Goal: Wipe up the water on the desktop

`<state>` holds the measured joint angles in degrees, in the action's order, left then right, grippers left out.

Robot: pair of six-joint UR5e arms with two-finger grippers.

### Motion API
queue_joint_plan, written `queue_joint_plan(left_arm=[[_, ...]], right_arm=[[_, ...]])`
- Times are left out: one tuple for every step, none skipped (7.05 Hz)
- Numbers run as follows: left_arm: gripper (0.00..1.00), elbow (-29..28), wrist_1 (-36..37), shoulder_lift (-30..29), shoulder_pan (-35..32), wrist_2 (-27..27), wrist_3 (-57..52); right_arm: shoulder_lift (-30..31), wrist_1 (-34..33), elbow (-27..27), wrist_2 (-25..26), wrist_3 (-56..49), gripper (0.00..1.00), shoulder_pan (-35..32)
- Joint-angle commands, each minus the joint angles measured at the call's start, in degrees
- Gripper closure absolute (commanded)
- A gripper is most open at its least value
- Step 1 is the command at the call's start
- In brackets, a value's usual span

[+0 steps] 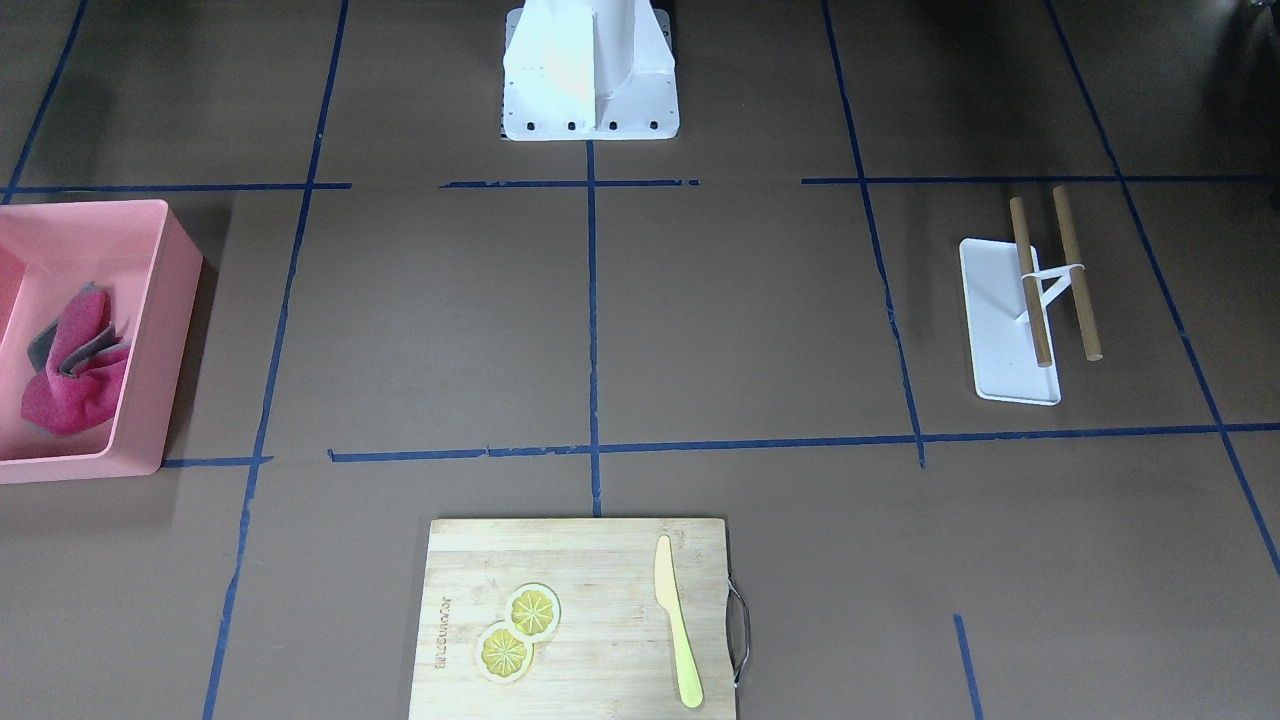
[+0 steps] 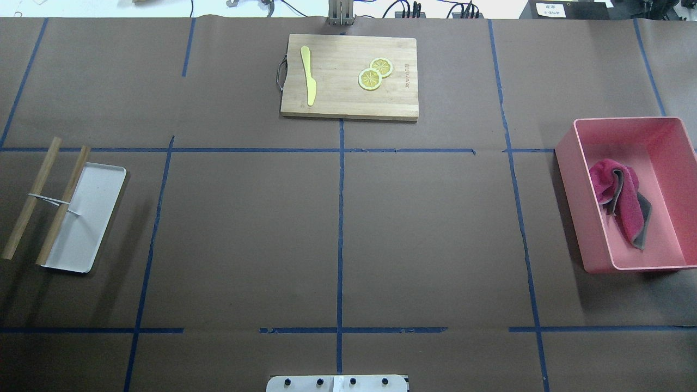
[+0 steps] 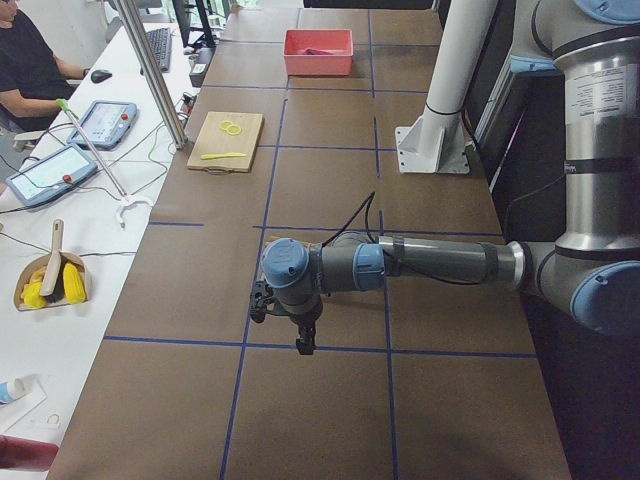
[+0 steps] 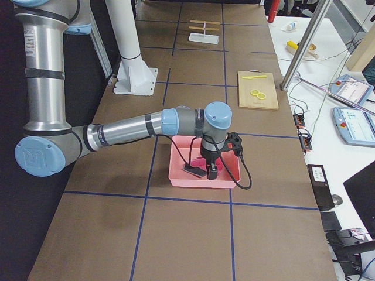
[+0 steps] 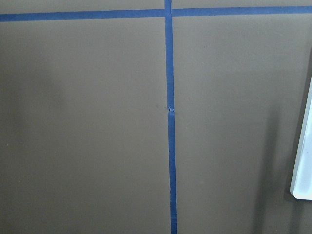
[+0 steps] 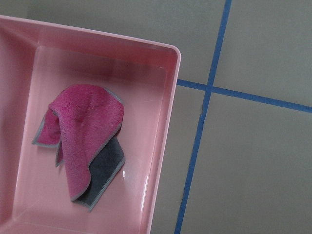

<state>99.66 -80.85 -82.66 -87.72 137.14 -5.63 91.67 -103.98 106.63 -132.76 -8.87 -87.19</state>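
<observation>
The desktop [image 2: 245,234] is a matte brown surface marked by blue tape lines; I can make out no water on it. A pink and grey cloth [image 2: 621,204] lies crumpled in a pink bin [image 2: 572,218]; it also shows in the right wrist view [image 6: 87,141]. My right gripper [image 4: 208,170] hangs over that bin, above the cloth. My left gripper [image 3: 290,325] hangs over bare desktop at the other end. Both grippers show only in the side views, so I cannot tell whether either is open or shut.
A white stand [image 2: 92,218] with two wooden sticks [image 2: 60,204] held up above its base lies on the robot's left; its edge shows in the left wrist view [image 5: 304,161]. A bamboo cutting board [image 2: 348,98] with a yellow knife [image 2: 309,79] and lemon slices [image 2: 375,73] lies at the far middle.
</observation>
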Motion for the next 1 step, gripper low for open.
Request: queue_joint_plan(left_arm=[[0.0,-0.08,-0.01,0.04,0.0,-0.21,0.0]], right_arm=[[0.0,0.01,-0.02,0.04,-0.36,0.0,0.0]])
